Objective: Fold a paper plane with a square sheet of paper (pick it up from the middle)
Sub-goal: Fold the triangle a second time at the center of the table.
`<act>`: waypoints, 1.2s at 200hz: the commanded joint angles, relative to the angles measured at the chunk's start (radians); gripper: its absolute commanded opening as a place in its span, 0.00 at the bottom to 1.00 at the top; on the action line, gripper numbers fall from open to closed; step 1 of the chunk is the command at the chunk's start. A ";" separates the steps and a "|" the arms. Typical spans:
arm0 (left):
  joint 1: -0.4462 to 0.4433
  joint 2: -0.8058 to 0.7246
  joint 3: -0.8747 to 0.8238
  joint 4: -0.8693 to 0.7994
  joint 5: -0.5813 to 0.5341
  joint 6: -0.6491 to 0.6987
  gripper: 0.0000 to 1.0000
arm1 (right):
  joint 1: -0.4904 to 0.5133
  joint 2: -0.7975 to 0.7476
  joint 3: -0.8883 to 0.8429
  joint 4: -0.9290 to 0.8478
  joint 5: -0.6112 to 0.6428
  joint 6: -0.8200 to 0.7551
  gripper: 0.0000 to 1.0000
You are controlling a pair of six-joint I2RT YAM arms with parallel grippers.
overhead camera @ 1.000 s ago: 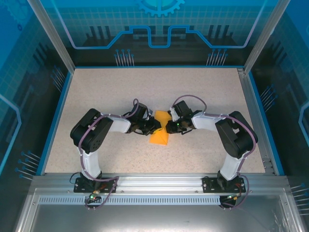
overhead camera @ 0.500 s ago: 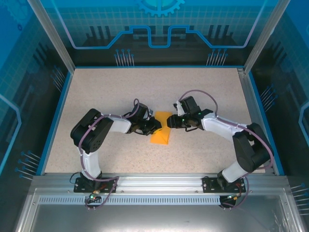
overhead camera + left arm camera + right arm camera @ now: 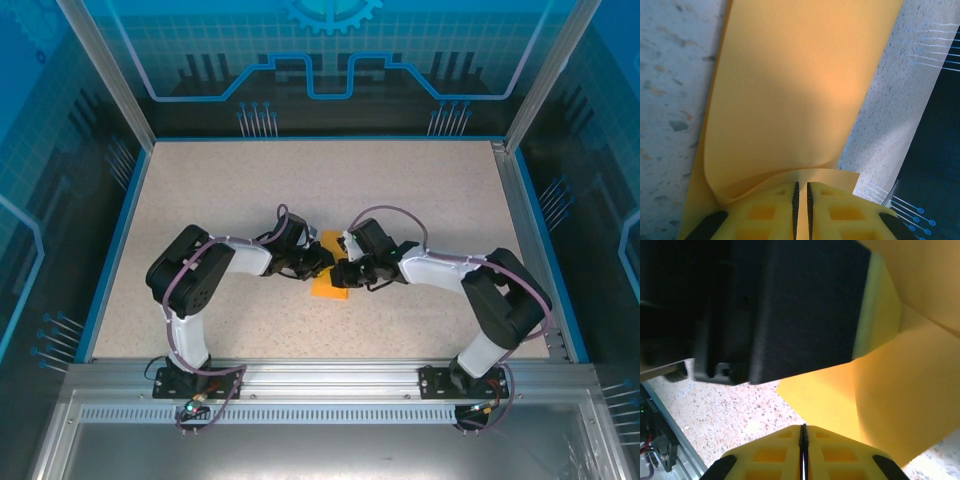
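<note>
Orange-yellow paper, one sheet (image 3: 328, 287) (partly folded), is pinched in left jaws; right jaws closed.

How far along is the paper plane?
Early. Done: the orange paper is bent into layers. In hand: the left hand pinches its curled edge, the right hand closed beside it. Left: no pointed dart shape yet, so most folds seem to remain.

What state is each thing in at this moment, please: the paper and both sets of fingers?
sheet of paper: partly folded, lying on the table, near edge curled up.
left fingers: shut on the curled edge of the sheet of paper.
right fingers: shut, right at the paper; whether they grip it is unclear.
</note>
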 commanded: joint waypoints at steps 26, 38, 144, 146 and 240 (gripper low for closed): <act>-0.011 0.022 0.012 -0.085 -0.031 0.027 0.18 | 0.021 0.070 0.001 0.034 0.003 0.038 0.10; -0.011 0.022 0.010 -0.085 -0.030 0.026 0.18 | 0.021 0.080 0.001 0.028 0.013 0.035 0.10; -0.011 0.024 0.012 -0.099 -0.036 0.034 0.18 | -0.007 0.083 -0.035 0.003 0.033 0.017 0.12; -0.011 0.025 0.011 -0.098 -0.035 0.035 0.18 | -0.008 0.083 -0.035 0.004 0.034 0.017 0.13; -0.011 0.025 0.012 -0.099 -0.035 0.036 0.18 | -0.066 0.122 -0.121 0.112 -0.086 0.143 0.14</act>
